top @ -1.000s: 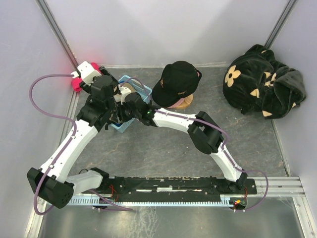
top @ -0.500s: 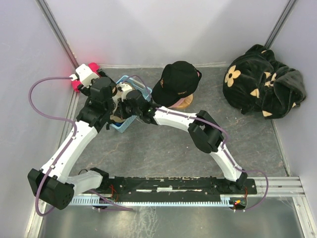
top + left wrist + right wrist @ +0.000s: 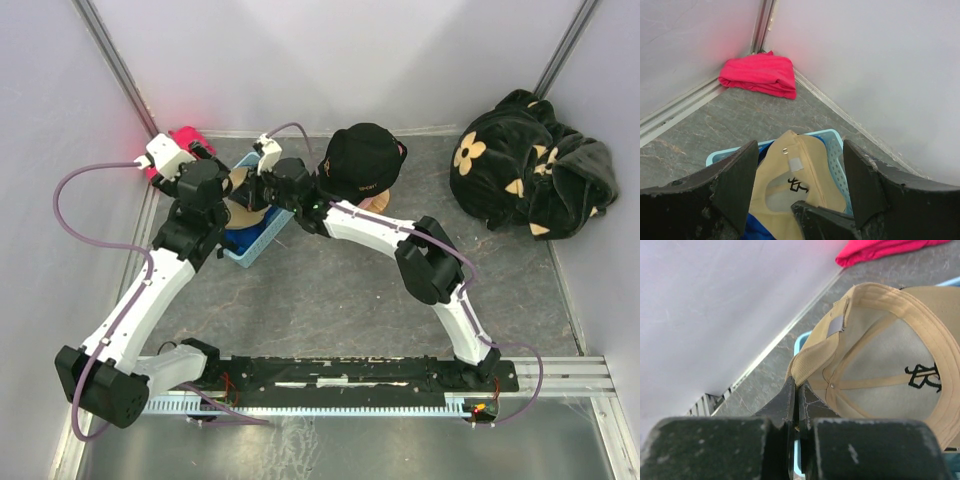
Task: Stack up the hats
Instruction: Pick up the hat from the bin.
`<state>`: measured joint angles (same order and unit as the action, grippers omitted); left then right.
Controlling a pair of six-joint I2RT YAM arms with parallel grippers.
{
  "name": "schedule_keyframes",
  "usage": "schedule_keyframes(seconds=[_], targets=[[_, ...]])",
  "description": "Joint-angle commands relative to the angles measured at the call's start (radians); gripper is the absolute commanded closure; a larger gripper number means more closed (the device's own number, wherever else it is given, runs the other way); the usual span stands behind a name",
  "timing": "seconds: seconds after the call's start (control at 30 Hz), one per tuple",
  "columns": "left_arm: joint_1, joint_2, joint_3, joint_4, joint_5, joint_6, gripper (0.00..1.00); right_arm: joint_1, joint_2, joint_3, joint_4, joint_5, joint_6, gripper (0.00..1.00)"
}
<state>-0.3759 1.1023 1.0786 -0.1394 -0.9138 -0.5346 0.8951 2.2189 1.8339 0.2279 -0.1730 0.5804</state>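
Right wrist view shows the tan fabric baseball cap (image 3: 880, 340) turned inside up, with its sweatband, seam tapes and grey label exposed. The right fingers (image 3: 787, 405) are clenched on the rim of the crown. The cap sits in the light-blue perforated plastic basket (image 3: 836, 155); whether it is lifted clear of the contents cannot be told. Bright blue fabric (image 3: 760, 231), probably another cap, shows beneath it. The left fingers (image 3: 735, 185) are spread wide on either side of the tan cap and grasp nothing.

Handling, as a judgement: the cap is light and soft, so the crown will fold and hang from a single grip. The banded rim or the stiffer brim is the better place to take hold. The basket lattice could snag loose fabric.

To the right of the basket, the black baseball cap with small orange-gold lettering (image 3: 358, 165) tops the pile.

The grey stone-patterned worktop (image 3: 350, 300) looks flat and matte. Pale wall panels (image 3: 350, 60) enclose it closely. A red-pink folded cloth (image 3: 760, 75) lies in the far left corner, and a black plush fabric with beige flowers (image 3: 530, 165) lies far right.
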Motion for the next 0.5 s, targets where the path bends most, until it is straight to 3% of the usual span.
schedule_keyframes(seconds=[0.0,0.47], targets=[[0.008,-0.019,-0.020,0.079,-0.036,-0.034,0.25,-0.028,-0.053,0.037,0.154,-0.044,0.066,0.99],[0.027,-0.023,-0.086,0.156,-0.009,-0.027,0.24,-0.107,0.019,0.103,0.376,-0.011,0.263,0.99]])
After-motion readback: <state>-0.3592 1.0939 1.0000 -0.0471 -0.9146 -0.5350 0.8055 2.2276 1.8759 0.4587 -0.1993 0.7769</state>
